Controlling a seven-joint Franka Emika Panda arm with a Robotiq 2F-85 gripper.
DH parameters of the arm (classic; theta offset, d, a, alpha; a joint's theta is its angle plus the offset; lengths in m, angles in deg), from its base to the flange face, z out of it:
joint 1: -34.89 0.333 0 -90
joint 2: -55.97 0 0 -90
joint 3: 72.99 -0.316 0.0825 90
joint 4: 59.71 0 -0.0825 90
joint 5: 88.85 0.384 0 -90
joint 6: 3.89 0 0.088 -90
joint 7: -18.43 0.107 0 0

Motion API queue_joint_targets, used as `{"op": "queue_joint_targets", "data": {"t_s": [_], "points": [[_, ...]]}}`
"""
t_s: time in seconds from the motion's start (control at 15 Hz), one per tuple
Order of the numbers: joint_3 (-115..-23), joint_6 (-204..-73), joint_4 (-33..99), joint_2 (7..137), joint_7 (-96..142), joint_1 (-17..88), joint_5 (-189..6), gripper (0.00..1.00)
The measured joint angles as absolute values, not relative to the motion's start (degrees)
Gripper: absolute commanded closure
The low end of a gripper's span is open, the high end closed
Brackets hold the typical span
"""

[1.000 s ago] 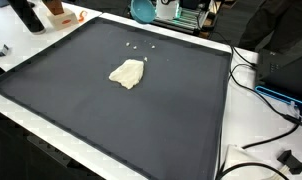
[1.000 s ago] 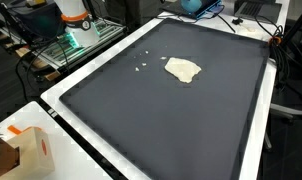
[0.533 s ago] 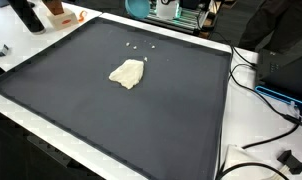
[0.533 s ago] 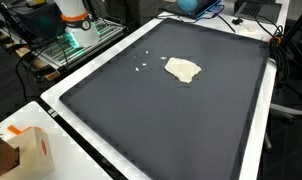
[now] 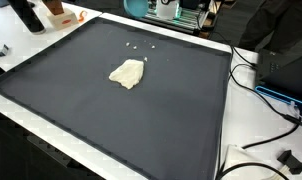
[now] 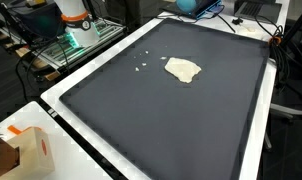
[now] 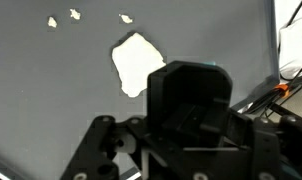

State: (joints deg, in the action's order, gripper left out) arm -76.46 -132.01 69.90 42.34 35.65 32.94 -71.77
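A cream crumpled cloth (image 5: 128, 73) lies flat near the middle of a large dark mat (image 5: 111, 120); it also shows in the other exterior view (image 6: 183, 69) and in the wrist view (image 7: 137, 62). Three small white scraps (image 5: 141, 47) lie just beyond it, also seen in an exterior view (image 6: 142, 63) and in the wrist view (image 7: 73, 16). My gripper (image 7: 189, 105) shows only in the wrist view as a dark body filling the lower frame, high above the mat and near the cloth. Its fingertips are hidden. A teal object is held in it.
The mat lies on a white table (image 6: 81, 140). A cardboard box (image 6: 26, 150) sits at one corner. Cables and dark equipment (image 5: 276, 75) lie past one side. A rack (image 6: 76, 40) stands beyond the far edges.
The teal object at the top edge of an exterior view has shifted slightly up, partly out of frame. The cloth and scraps have not moved.
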Motion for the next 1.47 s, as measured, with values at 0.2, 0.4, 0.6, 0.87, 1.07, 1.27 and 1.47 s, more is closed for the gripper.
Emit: {"op": "queue_joint_targets", "data": {"t_s": [0.2,0.4,0.6,0.87,1.07,1.27,1.47], "points": [[-76.1,-131.43,69.68,42.63,35.36,32.97,-71.29,0.81],[-71.64,-126.7,67.74,46.24,24.58,32.94,-64.96,0.81],[-67.38,-121.49,64.6,53.13,11.03,32.21,-59.55,0.81],[-66.3,-115.21,59.14,63.59,-0.21,30.16,-55.12,0.81],[-67.12,-113.94,55.2,70.28,-3.87,29.01,-53.52,0.81],[-68.22,-114.28,51.93,75.43,-6.18,27.93,-52.07,0.81],[-69.45,-116.12,49.77,79.35,-8.24,27.09,-51.61,0.81]]}}
